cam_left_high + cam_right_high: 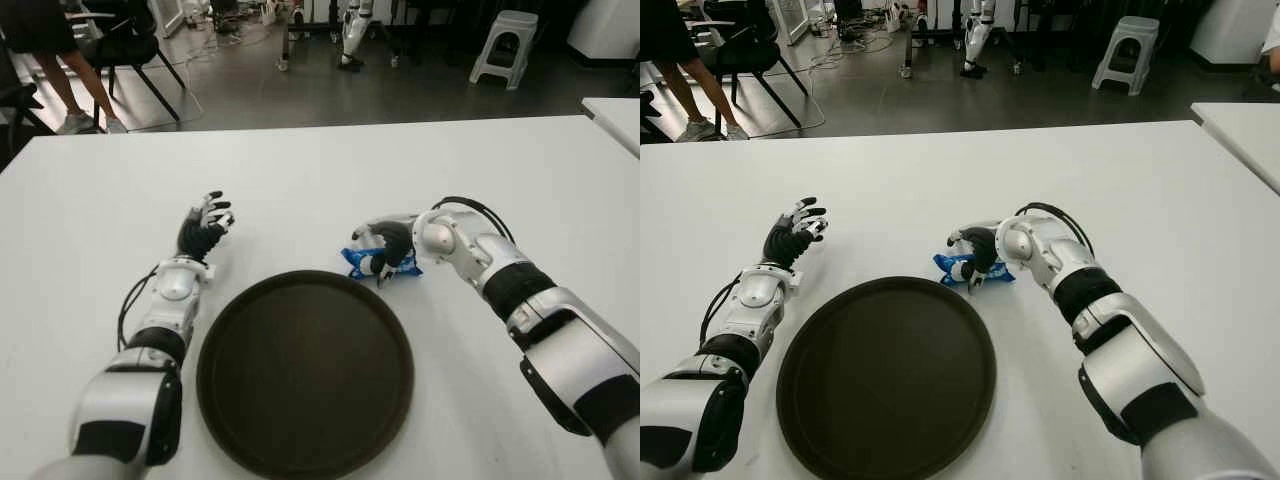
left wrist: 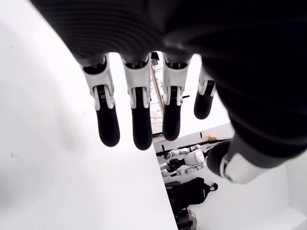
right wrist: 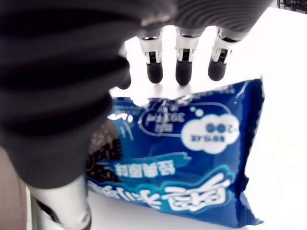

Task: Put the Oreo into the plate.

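Right hand (image 1: 385,250) hovering over Oreo pack (image 3: 187,158), fingers (image 3: 184,69) reaching past far edge, thumb on near side; arched around pack, not clearly clamping yet, contact hard to confirm. Pack lying flat on white table (image 1: 500,170), just beyond rim of dark round plate (image 1: 305,375), toward its far right edge, not in it. Left hand (image 1: 205,228) sitting left of plate, above table, fingers (image 2: 108,124) extended and loosely spread, holding nothing. Chairs, stool and person's legs (image 1: 75,95) showing on floor past table
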Robot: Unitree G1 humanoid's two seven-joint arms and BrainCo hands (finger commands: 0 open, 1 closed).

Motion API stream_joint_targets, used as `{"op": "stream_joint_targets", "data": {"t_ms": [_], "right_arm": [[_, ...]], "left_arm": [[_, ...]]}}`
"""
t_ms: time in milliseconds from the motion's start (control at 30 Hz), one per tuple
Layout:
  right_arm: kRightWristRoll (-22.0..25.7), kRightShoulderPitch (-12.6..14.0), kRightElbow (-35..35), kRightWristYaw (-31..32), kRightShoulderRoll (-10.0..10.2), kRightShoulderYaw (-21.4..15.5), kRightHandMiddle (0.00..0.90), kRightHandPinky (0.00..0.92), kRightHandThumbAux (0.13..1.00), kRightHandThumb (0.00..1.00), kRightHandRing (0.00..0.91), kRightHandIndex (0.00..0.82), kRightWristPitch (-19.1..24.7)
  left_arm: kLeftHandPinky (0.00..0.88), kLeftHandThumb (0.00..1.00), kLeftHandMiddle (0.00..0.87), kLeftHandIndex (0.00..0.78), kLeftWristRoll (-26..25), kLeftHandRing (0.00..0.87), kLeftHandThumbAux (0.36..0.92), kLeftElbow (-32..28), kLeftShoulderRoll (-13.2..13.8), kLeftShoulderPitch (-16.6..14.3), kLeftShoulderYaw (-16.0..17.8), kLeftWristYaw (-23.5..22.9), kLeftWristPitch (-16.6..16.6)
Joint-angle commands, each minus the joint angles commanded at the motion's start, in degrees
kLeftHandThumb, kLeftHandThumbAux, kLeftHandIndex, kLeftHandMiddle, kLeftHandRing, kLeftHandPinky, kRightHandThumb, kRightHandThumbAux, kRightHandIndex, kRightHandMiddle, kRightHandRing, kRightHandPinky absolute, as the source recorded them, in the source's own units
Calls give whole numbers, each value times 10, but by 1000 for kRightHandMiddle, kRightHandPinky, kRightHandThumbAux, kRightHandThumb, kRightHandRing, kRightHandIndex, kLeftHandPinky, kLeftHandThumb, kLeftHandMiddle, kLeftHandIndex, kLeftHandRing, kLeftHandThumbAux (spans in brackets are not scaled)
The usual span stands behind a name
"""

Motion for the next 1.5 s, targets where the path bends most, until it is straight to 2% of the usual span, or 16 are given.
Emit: {"op": "stream_joint_targets", "data": {"t_ms": [67, 100, 267, 300, 333, 367, 467, 533, 667, 1033, 1500], "right_arm": [[-1, 7, -3, -18, -1, -2, 126, 48, 829, 0, 82, 102, -4], [-1, 12, -3, -35, -2, -4, 173, 104, 841, 0, 133, 168, -11], [-1, 26, -3, -83, -6, -10, 298, 248, 856, 37, 265, 341, -36], [0, 27, -4, -88, -6, -11, 315, 265, 832, 164, 282, 356, -39], [0, 27, -4, -92, -6, -11, 346, 303, 795, 349, 318, 379, -41], [1, 29, -4, -97, -6, -12, 366, 327, 772, 468, 341, 394, -43], [0, 33, -4, -106, -7, -13, 401, 364, 739, 612, 386, 413, -45], [0, 34, -4, -109, -7, -13, 415, 377, 730, 647, 404, 418, -45], [0, 36, -6, -112, -9, -13, 434, 392, 721, 676, 426, 423, -44], [-2, 41, -28, -93, -20, -12, 470, 389, 718, 680, 480, 423, -34], [5, 54, -80, -60, -37, -20, 430, 341, 721, 674, 441, 414, -14]], "left_arm": [[290, 75, 226, 150, 0, 248, 616, -1, 1, 1, 0, -2, 0], [292, 77, 225, 148, -1, 247, 614, -2, 1, 1, 0, -3, 0], [293, 80, 225, 146, -2, 247, 607, -6, 1, 4, 1, -7, -2], [292, 79, 225, 146, -2, 247, 607, -7, 1, 5, 1, -7, -3], [291, 78, 226, 145, -2, 247, 607, -8, 1, 5, 1, -7, -3], [291, 77, 226, 145, -1, 247, 607, -9, 2, 7, 0, -6, -4], [301, 73, 228, 148, 1, 251, 607, -11, 3, 9, -1, -4, -8], [302, 71, 229, 151, 3, 253, 609, -12, 3, 10, -2, -2, -10], [302, 72, 230, 152, 3, 254, 613, -13, 3, 11, -3, 0, -14], [284, 69, 227, 147, -1, 245, 612, -17, 0, 12, 0, 0, -15], [290, 78, 233, 153, -9, 248, 596, -20, -2, 12, 5, -9, -12]]}}
